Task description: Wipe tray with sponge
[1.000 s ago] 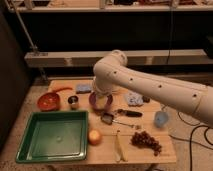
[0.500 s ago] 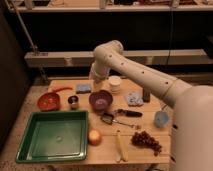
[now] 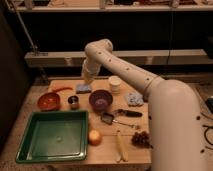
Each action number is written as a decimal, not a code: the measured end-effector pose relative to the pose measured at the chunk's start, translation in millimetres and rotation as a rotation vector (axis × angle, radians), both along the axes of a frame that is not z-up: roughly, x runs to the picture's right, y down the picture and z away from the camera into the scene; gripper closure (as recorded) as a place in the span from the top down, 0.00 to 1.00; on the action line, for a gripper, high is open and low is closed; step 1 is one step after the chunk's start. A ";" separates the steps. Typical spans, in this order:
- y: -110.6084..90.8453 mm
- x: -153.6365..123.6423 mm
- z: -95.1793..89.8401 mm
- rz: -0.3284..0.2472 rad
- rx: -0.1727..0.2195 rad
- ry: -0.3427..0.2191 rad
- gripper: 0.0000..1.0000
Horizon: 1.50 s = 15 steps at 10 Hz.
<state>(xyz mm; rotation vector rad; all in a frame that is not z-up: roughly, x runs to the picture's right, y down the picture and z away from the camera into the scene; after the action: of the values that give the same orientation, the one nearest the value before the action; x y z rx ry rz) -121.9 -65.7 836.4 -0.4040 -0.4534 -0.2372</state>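
The green tray (image 3: 52, 136) lies at the front left of the wooden table (image 3: 131, 129). The blue-grey sponge (image 3: 83, 88) lies at the back of the table, behind the tray. My white arm reaches in from the right, bends at its elbow high over the back edge and comes down. My gripper (image 3: 87, 80) is at its end, high above the sponge.
A red bowl (image 3: 48, 101), an orange-red carrot (image 3: 61, 89), a metal cup (image 3: 74, 102), a purple bowl (image 3: 100, 100), a white cup (image 3: 115, 83), a crumpled blue thing (image 3: 134, 98), a utensil (image 3: 120, 115), an apple (image 3: 95, 136), a banana (image 3: 119, 146) and grapes (image 3: 141, 138) are on the table.
The arm has swung left and back from over the purple bowl, and the gripper now hangs over the sponge. Nothing on the table has moved.
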 end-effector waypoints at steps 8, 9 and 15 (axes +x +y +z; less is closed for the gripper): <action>-2.8 -25.0 69.1 0.018 -0.057 0.068 0.80; -1.5 -28.6 74.7 0.026 -0.069 0.074 0.80; 22.9 -33.7 120.1 0.032 -0.098 0.123 0.80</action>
<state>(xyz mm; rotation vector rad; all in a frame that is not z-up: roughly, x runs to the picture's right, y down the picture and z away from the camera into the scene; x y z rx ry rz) -155.7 -42.7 956.5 -0.5038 -0.3513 -0.1588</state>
